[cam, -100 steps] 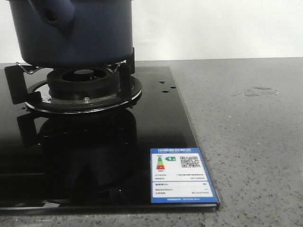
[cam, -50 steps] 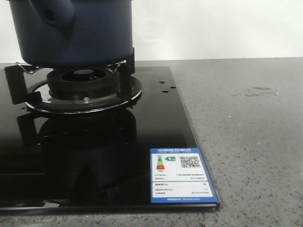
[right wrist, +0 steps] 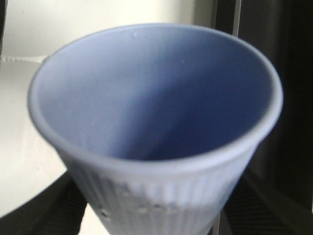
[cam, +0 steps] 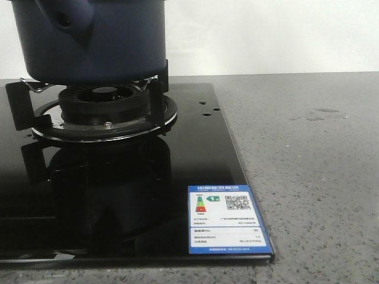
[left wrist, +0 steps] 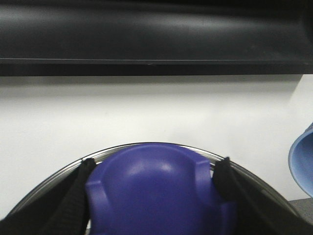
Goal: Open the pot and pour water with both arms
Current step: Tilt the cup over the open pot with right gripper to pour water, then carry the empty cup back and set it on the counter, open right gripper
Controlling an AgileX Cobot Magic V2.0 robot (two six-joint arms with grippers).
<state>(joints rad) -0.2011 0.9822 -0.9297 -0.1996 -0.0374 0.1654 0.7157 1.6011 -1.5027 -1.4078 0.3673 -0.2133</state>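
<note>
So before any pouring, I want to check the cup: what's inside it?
The light blue cup shows only bare inner wall, no water visible. Its bottom is out of sight, and the right gripper's fingers flank it.

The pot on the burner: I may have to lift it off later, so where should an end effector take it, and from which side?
Probably the stubby tubular handle on the pot, approached from the camera-facing side. It juts toward the front while the walls are smooth, wide and rest on the burner supports.
</note>
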